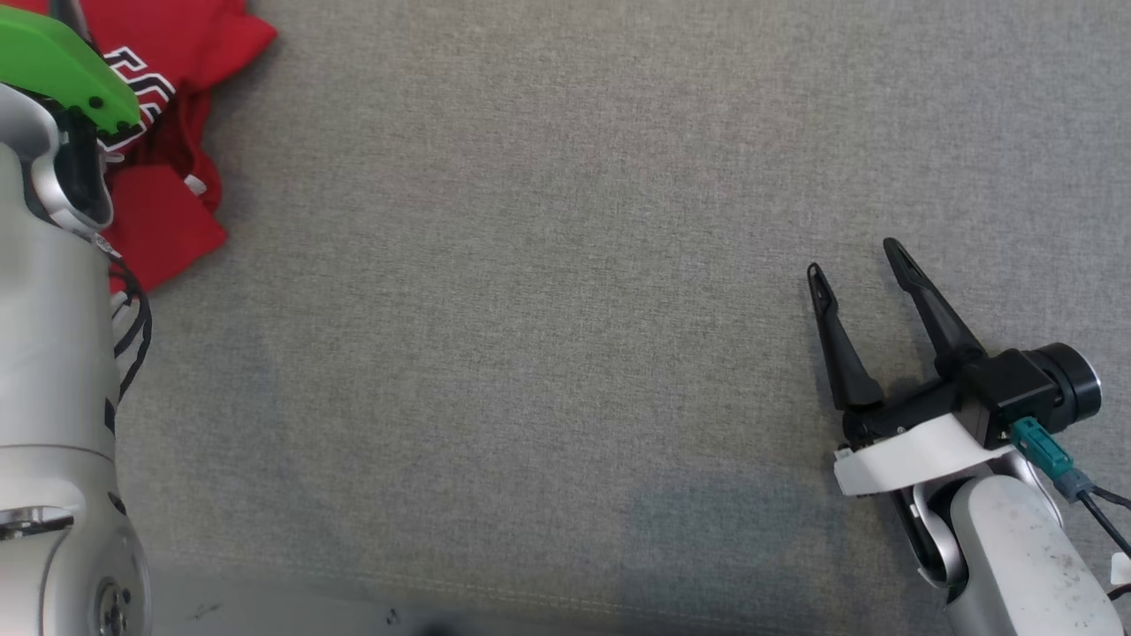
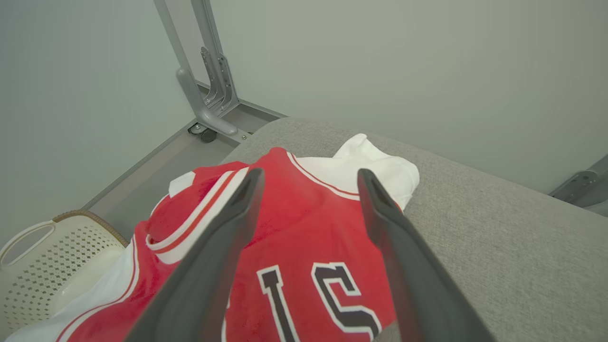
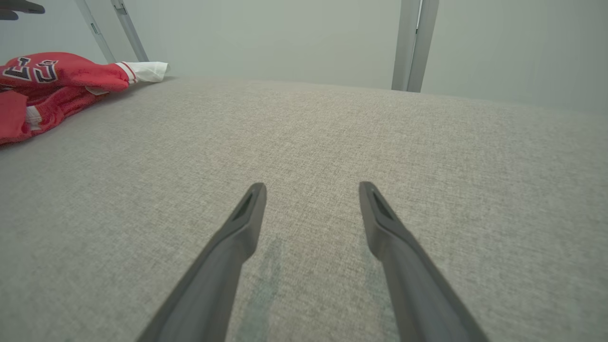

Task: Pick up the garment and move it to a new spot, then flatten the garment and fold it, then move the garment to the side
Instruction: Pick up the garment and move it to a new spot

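Grey woven fabric covers the work surface [image 1: 530, 309], over which the right gripper [image 1: 853, 256] is seen at the near right, its two dark fingers spread wide with nothing held between them. At the far left corner, the red garment [image 2: 294, 218], trimmed in white and lettered in black, is heaped in a crumple. The left gripper [image 2: 311, 173] is poised over it, fingers likewise fully parted and empty. Beyond the corner, a pale perforated basket [image 2: 47, 256] is set on the floor.

Smooth garment [image 2: 304, 223], woven grey surface [image 1: 565, 309] (matt)
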Controlling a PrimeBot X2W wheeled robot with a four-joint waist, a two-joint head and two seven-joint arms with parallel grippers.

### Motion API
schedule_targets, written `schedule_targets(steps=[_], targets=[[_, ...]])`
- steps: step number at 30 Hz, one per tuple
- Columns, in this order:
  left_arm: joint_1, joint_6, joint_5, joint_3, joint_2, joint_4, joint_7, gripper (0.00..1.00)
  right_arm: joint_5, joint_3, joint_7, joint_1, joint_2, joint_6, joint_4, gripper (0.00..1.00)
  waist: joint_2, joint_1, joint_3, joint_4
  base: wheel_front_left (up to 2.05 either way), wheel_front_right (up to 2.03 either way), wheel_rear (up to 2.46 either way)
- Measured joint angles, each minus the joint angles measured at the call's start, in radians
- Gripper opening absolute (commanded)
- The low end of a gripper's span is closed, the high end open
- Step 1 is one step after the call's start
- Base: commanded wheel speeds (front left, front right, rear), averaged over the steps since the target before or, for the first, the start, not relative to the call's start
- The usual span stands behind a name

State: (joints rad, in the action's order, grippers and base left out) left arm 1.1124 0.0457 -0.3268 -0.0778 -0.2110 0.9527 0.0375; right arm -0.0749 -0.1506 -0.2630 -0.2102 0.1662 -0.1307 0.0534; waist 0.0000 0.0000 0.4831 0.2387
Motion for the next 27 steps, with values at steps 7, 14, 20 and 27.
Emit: schedule_targets(steps=[7,14,20,27], targets=[[0.091,-0.007,-0.024,-0.002,-0.034,0.146,0.117,1.0,-0.002,0.006,-0.002,-0.027,0.004,0.0,-0.012,1.0,0.0,0.0,0.075,-0.028,0.0,0.0,0.0],[0.142,-0.02,-0.026,0.019,-0.054,0.236,0.206,1.0,-0.01,0.006,-0.003,-0.041,-0.004,-0.001,-0.02,1.0,0.0001,0.0,0.114,-0.052,0.0,0.0,0.0],[0.152,-0.028,-0.024,0.035,-0.062,0.269,0.225,1.0,-0.013,0.004,-0.004,-0.053,-0.008,-0.001,-0.026,1.0,0.0001,0.0,0.133,-0.061,0.0,0.0,0.0],[0.139,-0.043,-0.032,0.038,-0.062,0.276,0.134,0.0,-0.019,0.001,-0.004,-0.058,-0.007,-0.001,-0.02,1.0,0.0001,0.0,0.128,-0.06,0.0,0.0,0.0]])
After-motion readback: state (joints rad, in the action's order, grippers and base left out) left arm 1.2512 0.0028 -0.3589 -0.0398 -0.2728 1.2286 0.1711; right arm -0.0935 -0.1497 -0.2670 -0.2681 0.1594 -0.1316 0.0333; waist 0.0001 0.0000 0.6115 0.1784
